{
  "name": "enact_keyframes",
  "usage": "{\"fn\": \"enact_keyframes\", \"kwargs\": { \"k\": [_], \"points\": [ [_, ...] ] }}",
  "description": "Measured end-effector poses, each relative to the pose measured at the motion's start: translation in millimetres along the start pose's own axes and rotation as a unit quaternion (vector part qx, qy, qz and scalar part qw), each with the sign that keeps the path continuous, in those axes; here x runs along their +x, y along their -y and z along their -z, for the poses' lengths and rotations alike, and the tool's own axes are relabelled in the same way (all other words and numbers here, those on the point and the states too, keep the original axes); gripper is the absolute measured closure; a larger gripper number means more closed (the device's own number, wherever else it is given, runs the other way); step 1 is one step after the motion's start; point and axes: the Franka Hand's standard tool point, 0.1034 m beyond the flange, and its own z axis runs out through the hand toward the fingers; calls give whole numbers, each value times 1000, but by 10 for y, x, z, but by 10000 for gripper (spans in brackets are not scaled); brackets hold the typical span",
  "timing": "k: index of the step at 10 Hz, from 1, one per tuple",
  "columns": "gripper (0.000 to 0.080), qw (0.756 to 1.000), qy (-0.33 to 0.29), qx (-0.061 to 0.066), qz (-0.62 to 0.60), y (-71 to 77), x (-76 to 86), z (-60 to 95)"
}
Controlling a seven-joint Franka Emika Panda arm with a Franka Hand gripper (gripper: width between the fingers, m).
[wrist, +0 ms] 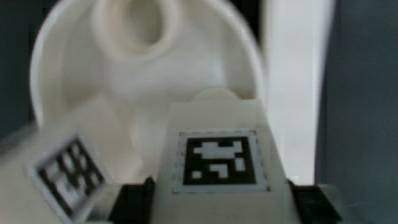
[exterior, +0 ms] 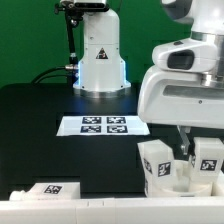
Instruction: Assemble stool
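We see the claw (wrist: 219,206) clamped on a leg (wrist: 219,150). In the wrist view its two dark fingers (wrist: 128,207) sit against either side of the chunky white piece. The leg's square black-and-white tag faces the camera, though the picture is blurred. Just beside this leg stands a second leg (wrist: 71,172), tilted in that view, with its own tag showing. Behind both rises the seat (wrist: 107,90), a smooth white curved surface with a rounded hollow in it. The held leg lies close in front of the seat, but we cannot tell whether the two touch.

In the exterior view the arm (exterior: 180,85) reaches down at the exterior view's right, and its lower end grips the right one of two tagged white pieces at the near right corner of the table (exterior: 40,130). More white plastic lies just under them, and we cannot make out its shape there.

Further out, the marker board (exterior: 103,125) lies flat near the middle of the black table, well apart from the claw. A third tagged white part (exterior: 50,190) lies at the near edge toward the exterior view's left, behind a pale strip. At the far side the white robot base (exterior: 100,55) stands before a green backdrop.
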Motion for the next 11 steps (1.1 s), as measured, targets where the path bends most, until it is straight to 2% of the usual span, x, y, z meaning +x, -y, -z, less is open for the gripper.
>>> {"fn": "enact_keyframes", "kwargs": {
  "k": [2, 3, 4, 5, 6, 7, 11],
  "points": [
    [463, 998, 1, 1, -62, 6, -17, -17],
    [463, 991, 2, 6, -130, 3, -16, -16],
    [463, 970, 5, 17, -244, -9, -19, -21],
    [463, 937, 9, 26, -348, -4, -34, -38],
    [463, 900, 17, 44, -434, -19, -19, -47],
    [463, 877, 21, 54, -476, -50, 4, -50],
    [463, 823, 27, 52, -565, -23, -6, -52]
  ]
}}
